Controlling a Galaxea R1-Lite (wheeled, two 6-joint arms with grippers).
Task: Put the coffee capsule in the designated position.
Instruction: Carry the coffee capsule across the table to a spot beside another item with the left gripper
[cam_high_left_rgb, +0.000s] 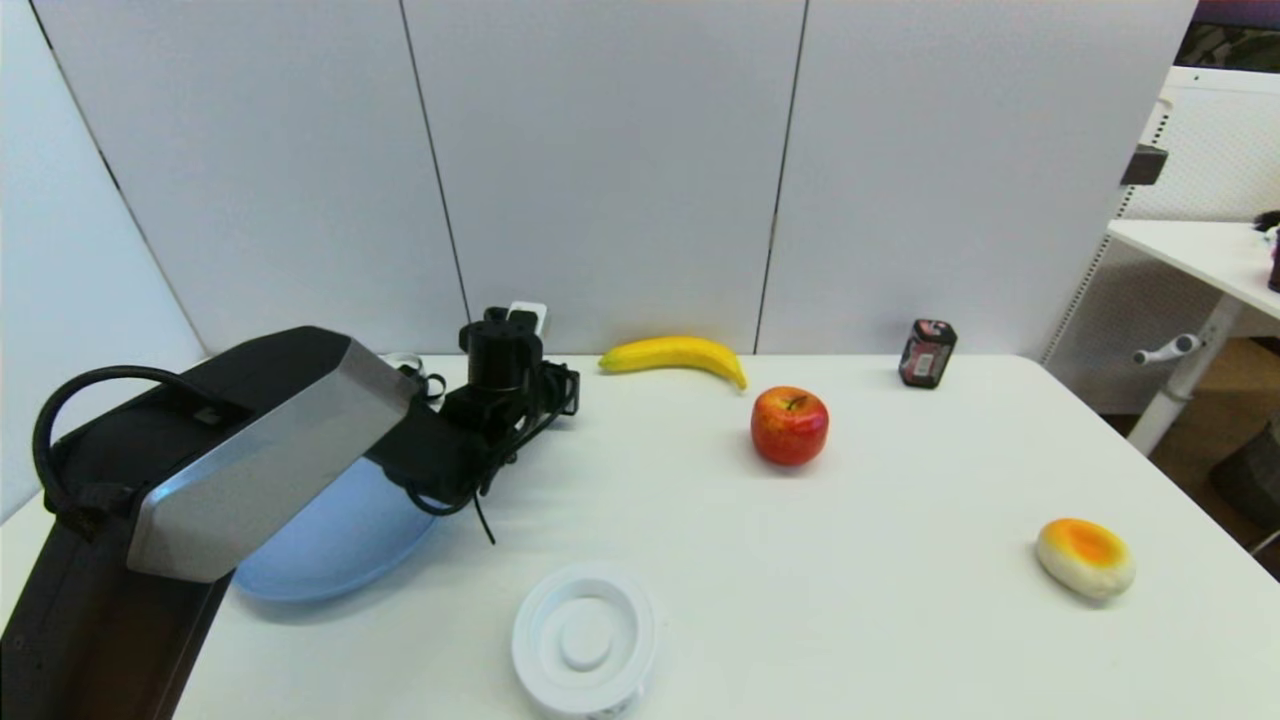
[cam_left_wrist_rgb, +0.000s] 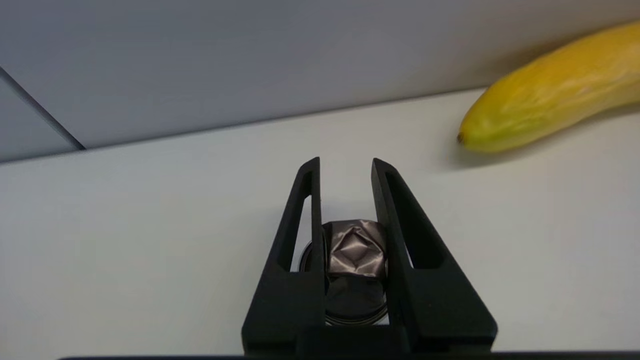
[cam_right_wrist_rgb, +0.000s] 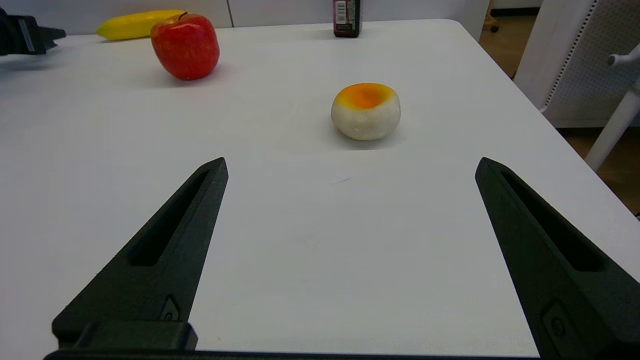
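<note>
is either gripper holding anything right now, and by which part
The left gripper holds the coffee capsule, clamped by its sides deep between the fingers. The right gripper is open and empty.

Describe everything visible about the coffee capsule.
The coffee capsule is small, dark grey-brown, with a crumpled, foil-like sheen on its body and a wider round rim below. It sits clamped between the left pincer's two black fingers, near the table's far edge, left of the banana. The head view hides it.
</note>
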